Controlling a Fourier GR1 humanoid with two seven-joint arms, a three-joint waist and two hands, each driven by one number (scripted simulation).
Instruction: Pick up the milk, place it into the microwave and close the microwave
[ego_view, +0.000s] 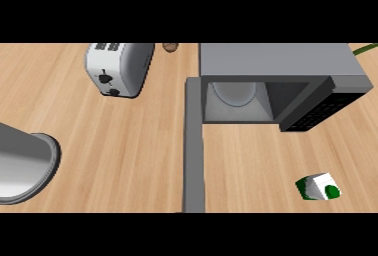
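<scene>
White-and-green milk carton (318, 187), label unreadable, lies near open microwave (277, 75); no robot hand visible.

open microwave (244, 95) cavity unblocked, door (193, 145) swung out leftward

Milk (319, 187) lies on the counter (111, 150), apart from the open microwave (277, 75); toaster (117, 69) behind.

Single head view, looking steeply down onto wooden counter (111, 150). Microwave (273, 65) at upper right, toaster (118, 67) upper left; both seen from above. No second view.
</scene>
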